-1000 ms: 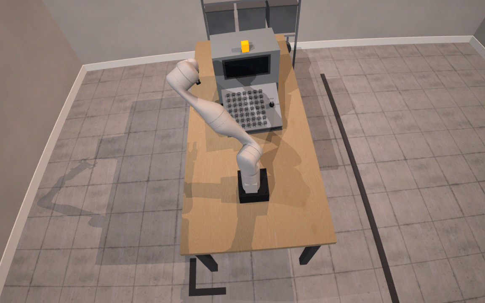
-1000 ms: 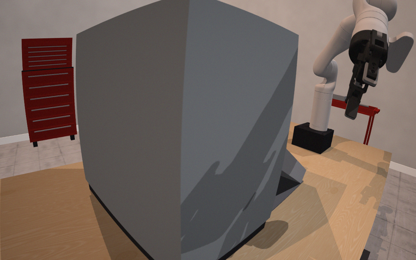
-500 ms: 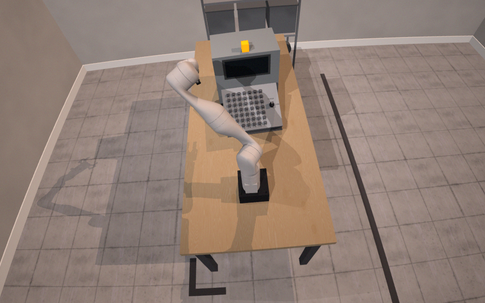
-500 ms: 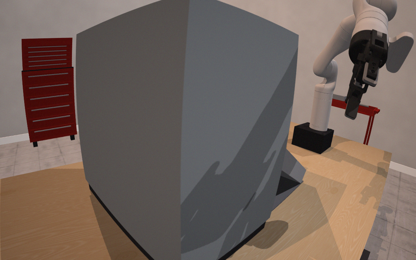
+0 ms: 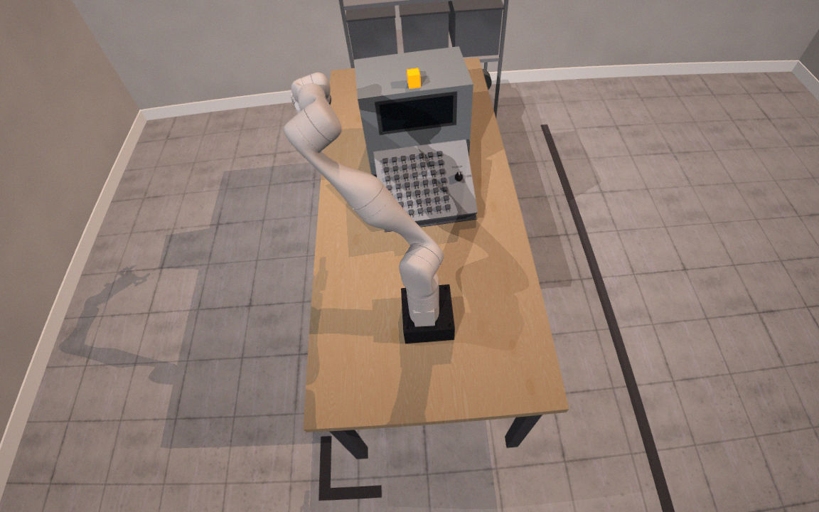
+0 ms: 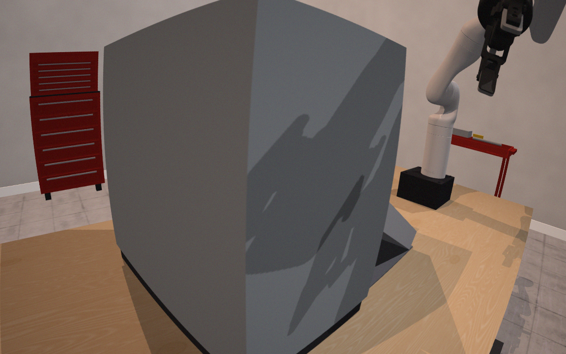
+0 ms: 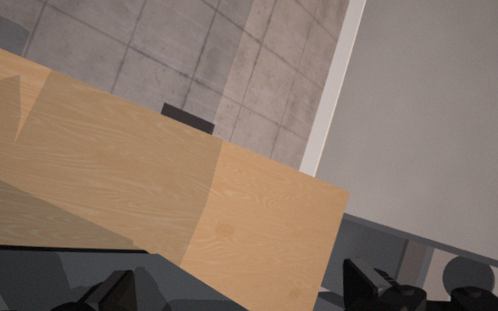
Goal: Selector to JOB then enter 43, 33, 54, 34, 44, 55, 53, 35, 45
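The grey machine (image 5: 409,76) stands at the far end of the counter (image 5: 361,356), its tall cabinet blocking any straight pass across that end. A narrow strip of counter runs along its left side, and there the arm's upper links (image 5: 336,171) lean over the keypad's (image 5: 415,181) left edge. The gripper (image 6: 489,81) hangs open high in free air beside the cabinet, well apart from it. The selector (image 5: 458,176) side lies unobstructed. Behind the machine, a shelf rack (image 5: 502,38) closes the far end. The black base (image 5: 446,331) stands on the counter's near half.
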Motion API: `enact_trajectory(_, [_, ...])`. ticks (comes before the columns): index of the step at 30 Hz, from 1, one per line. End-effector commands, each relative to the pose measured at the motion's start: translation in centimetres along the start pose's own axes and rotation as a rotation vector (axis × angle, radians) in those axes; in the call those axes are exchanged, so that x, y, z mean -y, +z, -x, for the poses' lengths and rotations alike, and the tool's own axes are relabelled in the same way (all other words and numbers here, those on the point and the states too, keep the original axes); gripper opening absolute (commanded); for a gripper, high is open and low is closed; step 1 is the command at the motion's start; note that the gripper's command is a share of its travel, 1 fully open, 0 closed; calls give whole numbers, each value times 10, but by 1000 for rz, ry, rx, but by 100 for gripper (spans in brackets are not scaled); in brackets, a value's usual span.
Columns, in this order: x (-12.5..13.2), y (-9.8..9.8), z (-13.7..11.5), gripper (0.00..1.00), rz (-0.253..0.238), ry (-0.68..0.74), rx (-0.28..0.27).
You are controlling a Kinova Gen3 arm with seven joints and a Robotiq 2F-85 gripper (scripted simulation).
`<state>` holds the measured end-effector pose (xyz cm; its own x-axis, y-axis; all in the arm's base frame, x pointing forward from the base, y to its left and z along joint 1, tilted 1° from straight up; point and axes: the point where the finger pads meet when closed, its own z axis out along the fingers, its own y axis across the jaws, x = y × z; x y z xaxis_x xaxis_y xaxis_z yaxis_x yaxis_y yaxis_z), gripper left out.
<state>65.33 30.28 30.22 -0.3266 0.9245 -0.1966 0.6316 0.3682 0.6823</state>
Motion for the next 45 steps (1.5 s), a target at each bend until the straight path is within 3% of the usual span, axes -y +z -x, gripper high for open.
enact_trajectory(1, [-16,-16,4,100,-4,1,1])
enact_trajectory(7, [-63,-63,17,100,-4,1,1])
enact_trajectory(12, [-84,-84,23,100,-4,1,1])
enact_trajectory(45, [-81,-93,30,100,-4,-74,-9])
